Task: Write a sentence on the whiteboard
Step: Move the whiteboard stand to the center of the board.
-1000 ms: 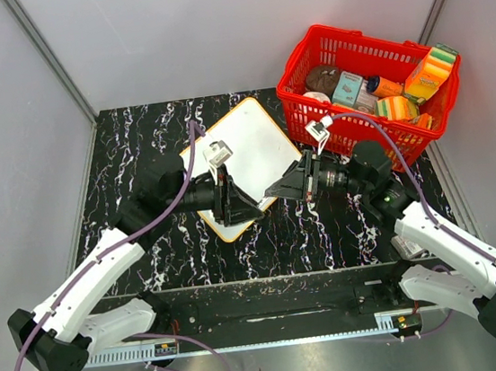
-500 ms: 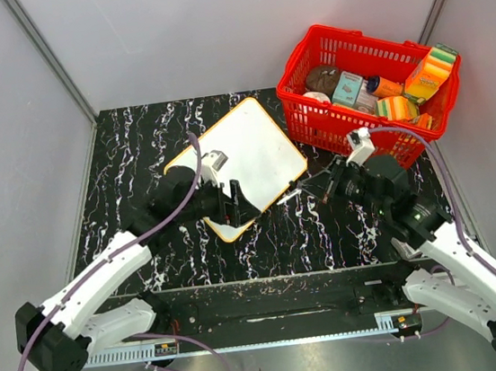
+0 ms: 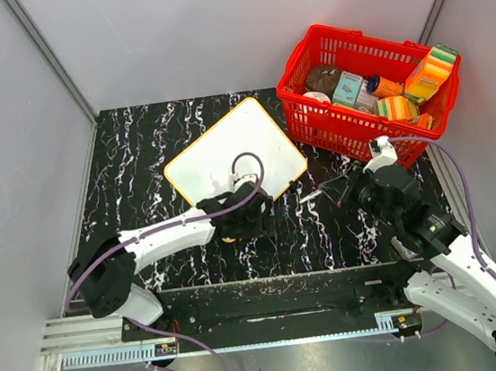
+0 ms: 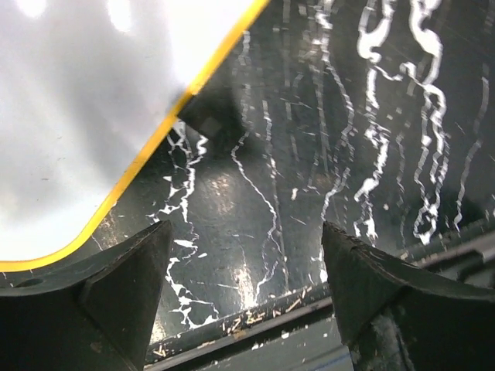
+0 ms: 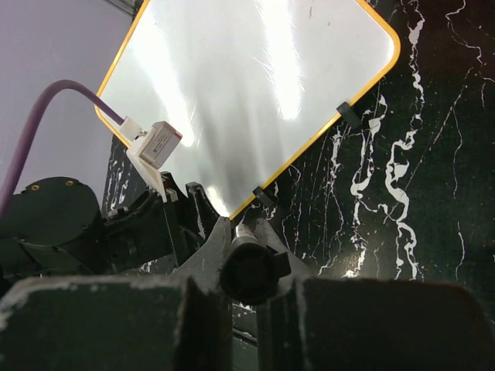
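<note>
Left arm (image 3: 159, 237) has swung low, left end effector (image 4: 244, 247) gaping beside the whiteboard (image 3: 230, 147); right end effector (image 5: 244, 228) clamps a marker (image 5: 247, 269).

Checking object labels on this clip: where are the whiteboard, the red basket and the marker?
whiteboard (image 3: 221, 148): top external view, bare white face.
red basket (image 3: 350, 132): top external view, near mesh wall.
marker (image 5: 247, 269): right wrist view, dark round end.

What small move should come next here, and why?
Probably the left gripper, open by the whiteboard, should move in and close at its lower edge before the right one writes: the board is blank, and the marker hangs beside its edge, over the table.
</note>
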